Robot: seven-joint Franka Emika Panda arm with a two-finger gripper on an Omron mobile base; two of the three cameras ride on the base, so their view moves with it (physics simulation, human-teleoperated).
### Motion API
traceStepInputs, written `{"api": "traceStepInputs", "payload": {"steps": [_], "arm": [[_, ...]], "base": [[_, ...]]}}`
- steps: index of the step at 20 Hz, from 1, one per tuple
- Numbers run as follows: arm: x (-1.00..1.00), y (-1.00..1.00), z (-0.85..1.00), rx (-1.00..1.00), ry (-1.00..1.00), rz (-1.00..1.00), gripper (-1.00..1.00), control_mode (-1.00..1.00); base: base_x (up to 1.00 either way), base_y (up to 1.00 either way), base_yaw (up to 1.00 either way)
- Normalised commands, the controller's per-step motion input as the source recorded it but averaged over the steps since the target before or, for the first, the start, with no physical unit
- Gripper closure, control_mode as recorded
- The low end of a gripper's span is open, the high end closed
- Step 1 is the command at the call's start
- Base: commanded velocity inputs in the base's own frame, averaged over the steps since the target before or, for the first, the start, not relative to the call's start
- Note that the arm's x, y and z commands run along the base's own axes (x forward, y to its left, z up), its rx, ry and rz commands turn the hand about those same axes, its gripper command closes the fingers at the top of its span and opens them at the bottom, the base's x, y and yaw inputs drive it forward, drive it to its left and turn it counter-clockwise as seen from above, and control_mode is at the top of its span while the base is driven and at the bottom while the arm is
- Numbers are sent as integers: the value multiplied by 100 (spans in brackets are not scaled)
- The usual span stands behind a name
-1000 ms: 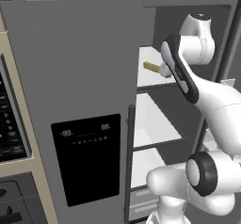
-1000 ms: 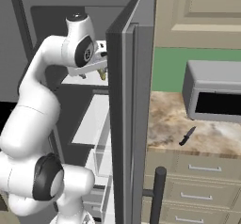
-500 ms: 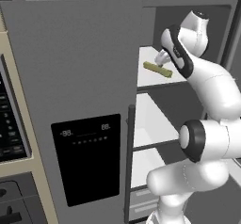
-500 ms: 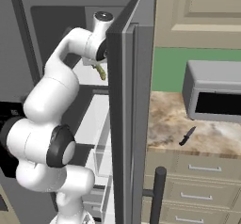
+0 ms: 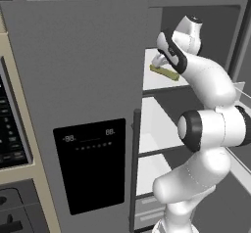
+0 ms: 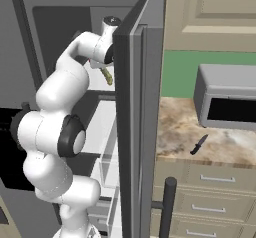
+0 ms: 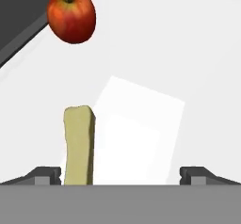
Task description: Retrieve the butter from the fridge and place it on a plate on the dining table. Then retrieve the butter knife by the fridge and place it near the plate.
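Observation:
The fridge (image 5: 88,80) stands with its right door (image 6: 131,132) swung open. On its white top shelf lies the butter (image 5: 164,72), an olive-yellow stick (image 6: 106,75). My gripper (image 7: 121,175) is open just above that shelf. In the hand view the butter (image 7: 78,145) lies between my fingers, close beside the left fingertip (image 7: 45,175) and far from the right one (image 7: 196,173). The butter knife (image 6: 199,144), small and dark, lies on the marbled counter right of the fridge. The plate and the dining table are out of view.
A red apple (image 7: 71,15) sits farther back on the same shelf. A grey countertop oven (image 6: 227,104) stands on the marbled counter (image 6: 220,142) over beige drawers. Lower fridge shelves (image 5: 157,129) lie under my arm. An oven panel (image 5: 12,129) is left of the fridge.
My arm has stretched deeper into the fridge, bringing the hand down over the butter on the top shelf. The fingers stayed open and the butter has not moved.

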Motion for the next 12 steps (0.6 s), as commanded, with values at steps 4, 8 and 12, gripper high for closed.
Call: {"api": "traceStepInputs", "payload": {"steps": [4, 8, 12], "arm": [[0, 18, -11, 0, 0, 0, -100, -100], [-11, 3, 0, 0, 3, -1, -100, -100], [-23, 0, -2, 0, 6, -3, -100, -100]], "base": [[0, 0, 0], [0, 0, 0], [0, 0, 0]]}}
